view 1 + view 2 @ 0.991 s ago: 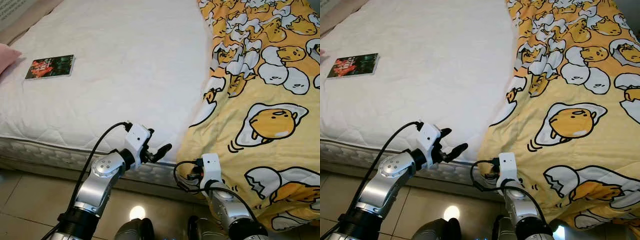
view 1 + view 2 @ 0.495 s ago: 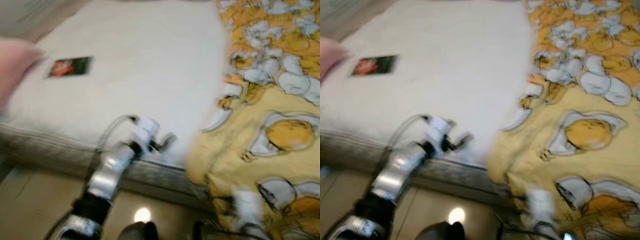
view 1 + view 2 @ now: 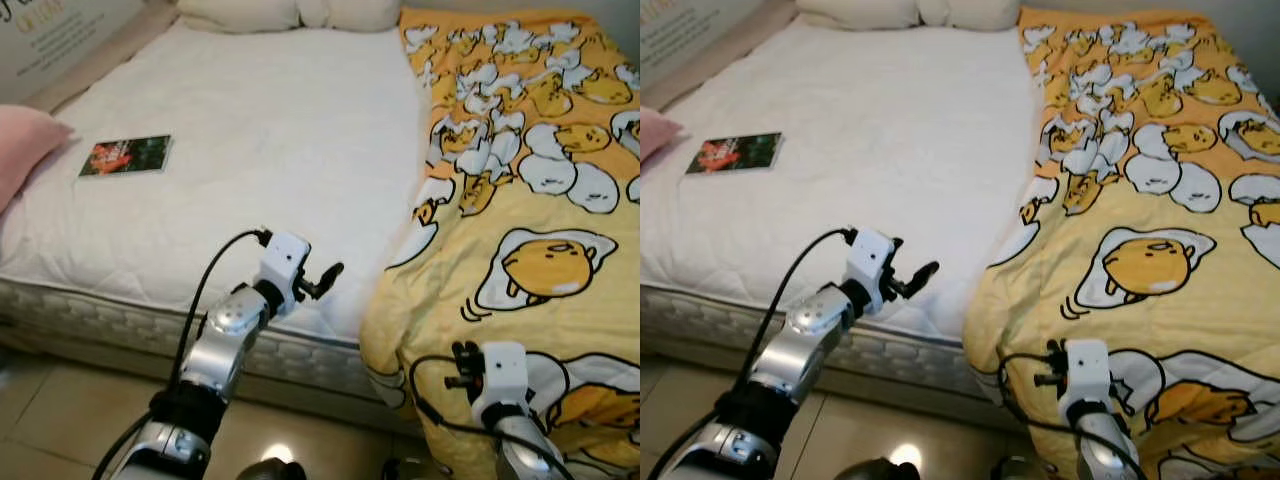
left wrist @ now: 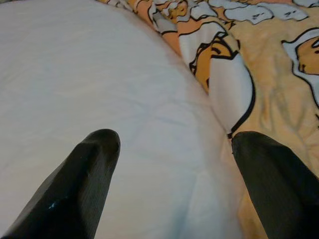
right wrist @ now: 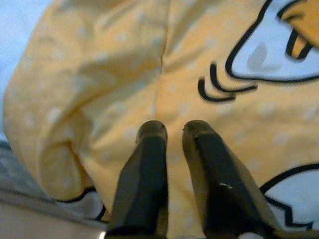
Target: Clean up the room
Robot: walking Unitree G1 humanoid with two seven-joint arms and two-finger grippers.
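Standing at the bed's foot, I read the scene from near to far. Right gripper: fingers nearly together with only a thin gap, nothing between them, hanging just in front of the quilt where it drapes over the corner of the mattress. Left gripper: fingers spread wide and empty, held low over the white mattress near its front edge, just beside the quilt's folded-back border. The quilt, yellow with an egg print, covers the right half of the bed and is bunched along its inner edge. A book lies flat on the left side, well apart from both grippers; a pink cushion sits at the left edge, and pillows rest at the head.

My judgement: the step in hand is taking the quilt's border to spread it. To do it well, I would bring the left fingers down astride the folded edge, pinch a single layer, not the sheet beneath, and open the right gripper before it closes on the corner fold.
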